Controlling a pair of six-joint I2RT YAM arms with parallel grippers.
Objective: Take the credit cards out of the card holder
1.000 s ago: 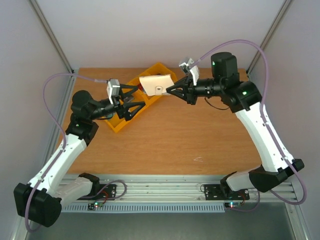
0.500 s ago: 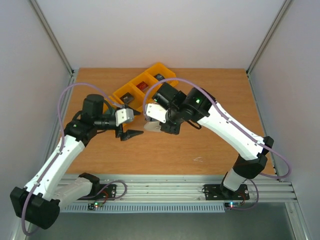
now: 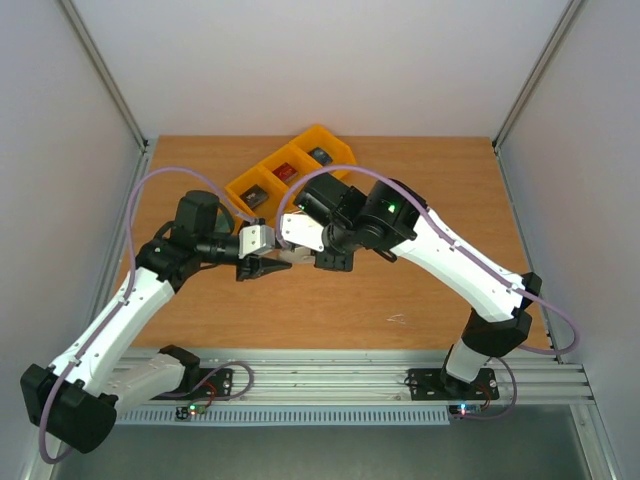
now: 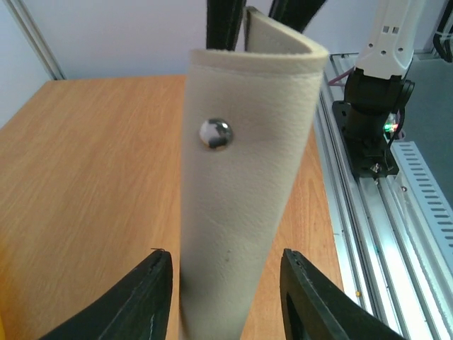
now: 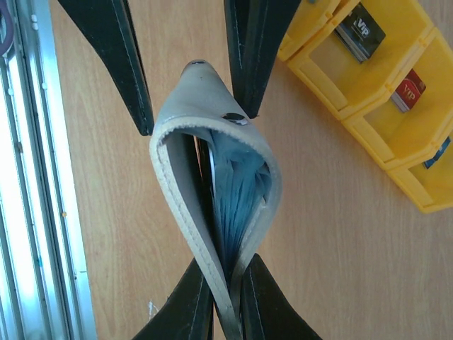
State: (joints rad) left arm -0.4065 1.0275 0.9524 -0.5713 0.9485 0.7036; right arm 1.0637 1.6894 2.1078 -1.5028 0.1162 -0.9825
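Right gripper [image 5: 225, 265] clamps the pale beige folding card holder's [image 5: 177, 170] edge; left gripper [image 4: 225, 256] straddles its flap, jaws parted, narrowly clear.

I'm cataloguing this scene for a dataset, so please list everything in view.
table: one, wood-brown, under everything.
yellow bins: one row, yellow, far side of the table.
black card: one, black, in a bin compartment.
red card: one, red, next compartment.
third card: one, dark, compartment beyond the red.
card holder: one, pale beige, held up mid-scene, gaping open.
right gripper: one, black, pinching the holder's edge.
left gripper: one, black, jaws open astride the holder.
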